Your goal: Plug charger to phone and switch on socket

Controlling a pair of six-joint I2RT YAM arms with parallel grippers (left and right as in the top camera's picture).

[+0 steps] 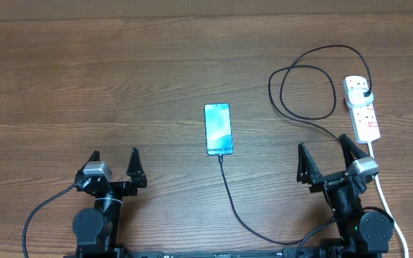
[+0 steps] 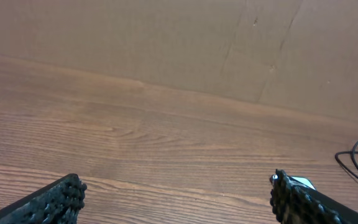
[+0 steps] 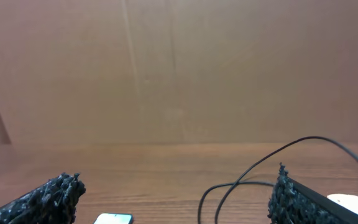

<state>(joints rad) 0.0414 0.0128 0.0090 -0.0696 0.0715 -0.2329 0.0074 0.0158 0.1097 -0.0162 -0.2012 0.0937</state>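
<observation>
Left gripper (image 1: 115, 159) and right gripper (image 1: 323, 149) are both spread wide, holding nothing. Charger (image 1: 228, 190) tip meets the phone (image 1: 218, 129) at its near end, mid-table. The plug head sits in the socket (image 1: 362, 111), far right. The right arm hides part of the cable. Switch state unreadable. Phone text looks like "Galaxy", rest illegible.

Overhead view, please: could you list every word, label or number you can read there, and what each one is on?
"Galaxy": dark text at the robot-side end of the phone screen; the characters after it are too small to read.
The socket: no legible markings.
Wrist views: no text.
</observation>
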